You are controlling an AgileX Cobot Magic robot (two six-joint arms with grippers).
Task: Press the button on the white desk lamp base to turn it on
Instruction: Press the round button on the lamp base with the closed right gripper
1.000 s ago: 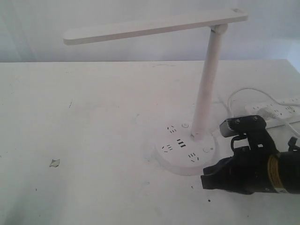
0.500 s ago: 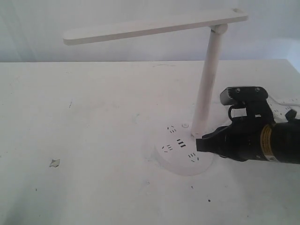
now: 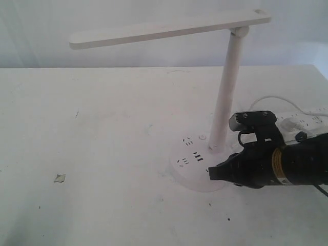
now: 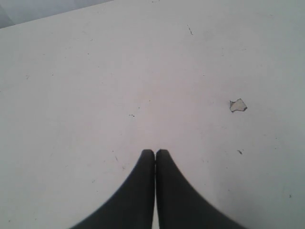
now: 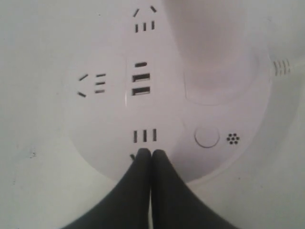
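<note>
The white desk lamp [image 3: 228, 87] stands on the table, its slanted pole rising to a long flat bar head [image 3: 169, 28]. Its round white desk lamp base [image 3: 190, 166] [image 5: 109, 119] shows dark socket slots, USB ports [image 5: 140, 83] and a round button [image 5: 207, 137] beside a cluster of small holes. My right gripper [image 3: 211, 173] [image 5: 151, 153] is shut with nothing held; its tips lie over the base's near edge, just beside a socket and to one side of that button. A second small button [image 3: 202, 137] sits on the far side of the base. My left gripper [image 4: 155, 153] is shut over bare tabletop.
An oblong white power strip [image 3: 302, 122] with plugged cables lies at the right, behind my right arm. A small scrap [image 3: 59, 178] [image 4: 237, 105] lies on the white tabletop at the left. A pale wall stands behind the table.
My right gripper rose from the table in front of the base, moved left over the base's right side, then dropped slightly lower and further left onto its near edge.
</note>
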